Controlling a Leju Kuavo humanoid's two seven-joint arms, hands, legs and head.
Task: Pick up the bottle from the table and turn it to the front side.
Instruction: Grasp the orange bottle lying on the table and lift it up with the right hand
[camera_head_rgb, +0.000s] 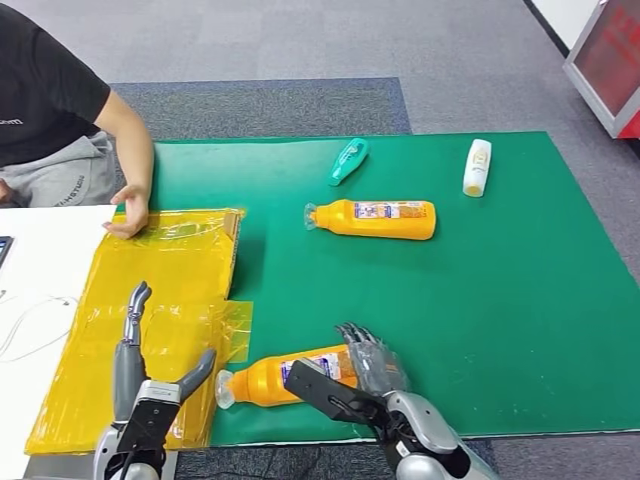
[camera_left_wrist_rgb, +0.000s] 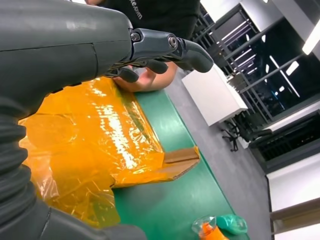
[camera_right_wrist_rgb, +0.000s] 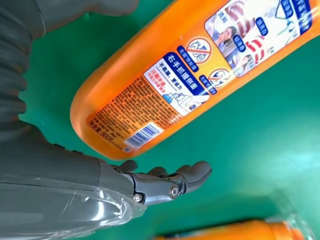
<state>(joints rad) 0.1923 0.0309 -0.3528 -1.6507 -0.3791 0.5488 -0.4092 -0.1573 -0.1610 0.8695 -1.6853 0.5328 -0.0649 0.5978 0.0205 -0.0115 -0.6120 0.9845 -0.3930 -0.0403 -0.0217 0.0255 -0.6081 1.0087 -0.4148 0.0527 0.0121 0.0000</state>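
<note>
I see two orange bottles (camera_head_rgb: 283, 378) (camera_head_rgb: 375, 218) with blue-and-white printed labels on a green mat (camera_head_rgb: 490, 330), beside a teal bottle (camera_head_rgb: 348, 161), a white bottle (camera_head_rgb: 476, 166) and glossy yellow film (camera_head_rgb: 151, 300).

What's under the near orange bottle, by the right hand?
The near orange bottle lies on its side on the green mat, its cap end beside the yellow plastic sheet. The right hand covers its base, so the mat there is hidden.
</note>
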